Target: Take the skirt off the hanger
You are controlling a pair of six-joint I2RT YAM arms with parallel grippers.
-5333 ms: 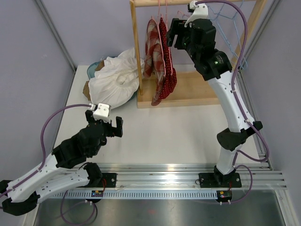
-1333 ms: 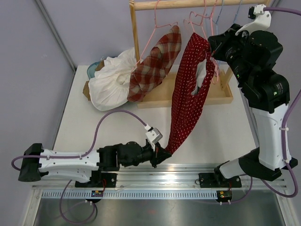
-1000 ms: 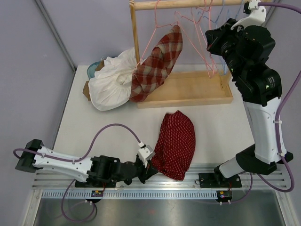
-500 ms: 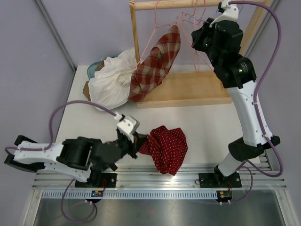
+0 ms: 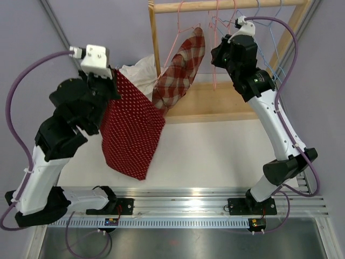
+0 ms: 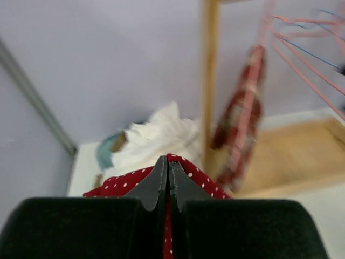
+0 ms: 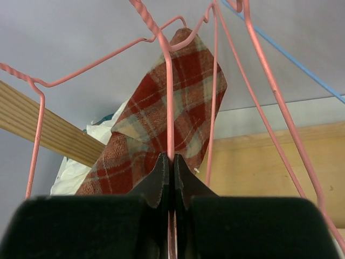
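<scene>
I see my left gripper [image 5: 114, 76] raised high over the left side of the table, clenched on the top edge of the red skirt with white dots [image 5: 132, 129]. The skirt hangs from it as a flat panel, off every hanger, to the left of the wooden rack [image 5: 156, 54]. From above, its right edge overlaps the plaid garment [image 5: 180, 65]; I cannot tell whether the two touch. Its lower hem reaches toward the table's near edge, and I cannot tell whether it rests on the surface. My right gripper [image 5: 215, 54] is up among the hangers under the rack's top bar, pinched tight on a wire of a pink hanger [image 7: 168, 97].

Bare table [image 5: 226, 151] lies open between the skirt and the right arm, in front of the rack's base. The left arm stands close to the left wall [image 5: 21, 81].

The tabletop is pale and the walls are lilac. A metal rail [image 5: 188, 197] along the near edge carries both arm bases. A white cloth bundle [image 5: 141, 73] lies behind the skirt, beside the rack's post.

Only the left wrist view shows dotted cloth spreading on both sides of the closed fingers. Only the right wrist view shows the pink wire caught between the fingertips, with the plaid garment hanging behind it and a blue hanger [image 7: 291, 59] to the right.
</scene>
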